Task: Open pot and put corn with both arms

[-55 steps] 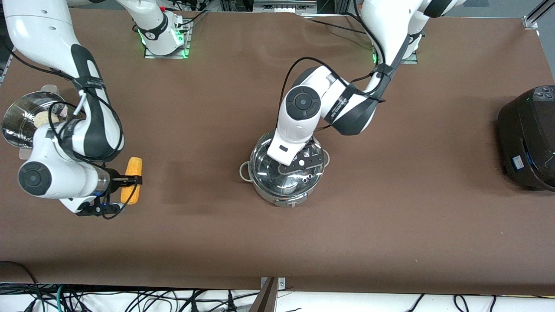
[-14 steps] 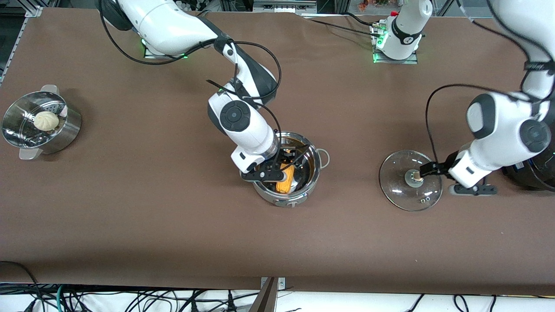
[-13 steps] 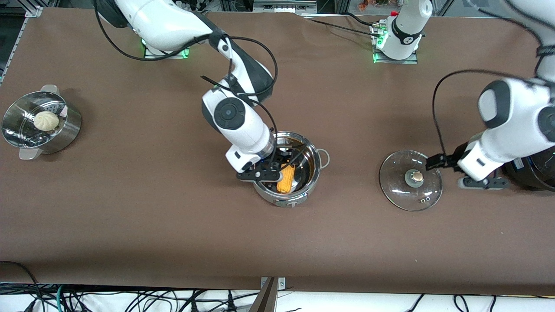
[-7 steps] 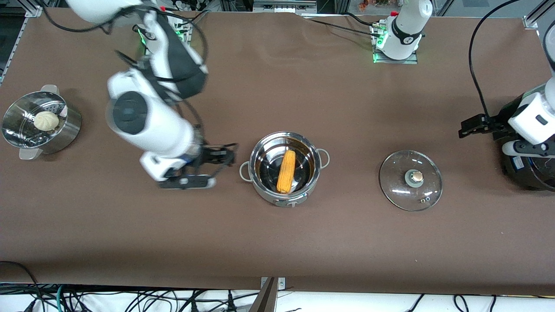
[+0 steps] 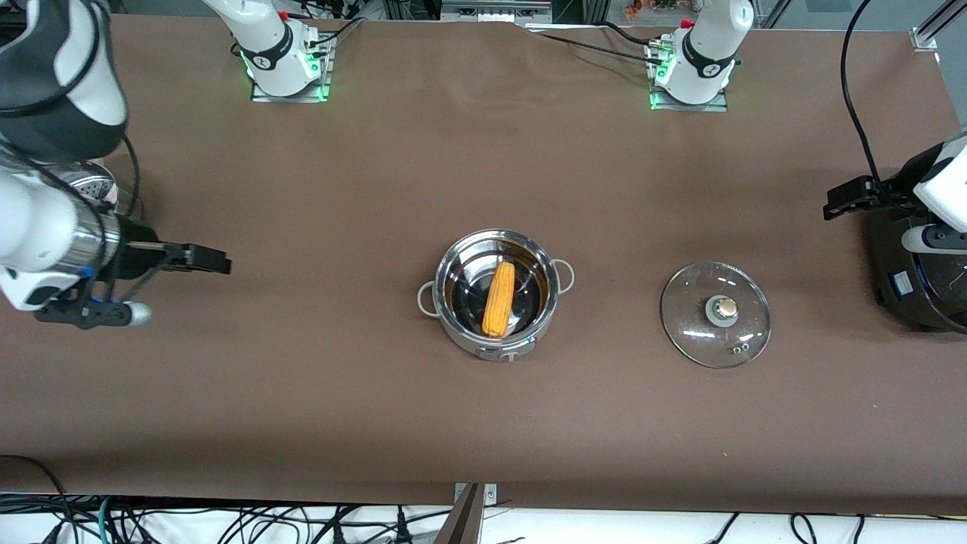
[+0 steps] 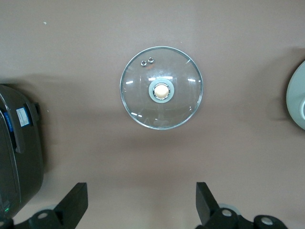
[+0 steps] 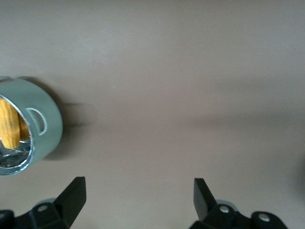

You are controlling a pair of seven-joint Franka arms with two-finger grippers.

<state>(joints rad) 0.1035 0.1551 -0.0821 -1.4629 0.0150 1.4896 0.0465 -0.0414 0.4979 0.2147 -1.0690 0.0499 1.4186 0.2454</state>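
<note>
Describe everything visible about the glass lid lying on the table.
The round clear glass lid has a thin metal rim, a pale round knob on a grey collar at its centre, and two small metal fittings near one edge. It lies flat, knob up, on the brown table, apart from the open shiny steel pot and toward the left arm's end, with the black rice cooker further that way. Nothing grips or touches it.

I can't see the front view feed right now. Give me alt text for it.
The corn lies inside the open pot mid-table, and the glass lid rests flat on the table beside it, toward the left arm's end. Both grippers are open and empty: the right gripper and left gripper hover at opposite ends.
</note>
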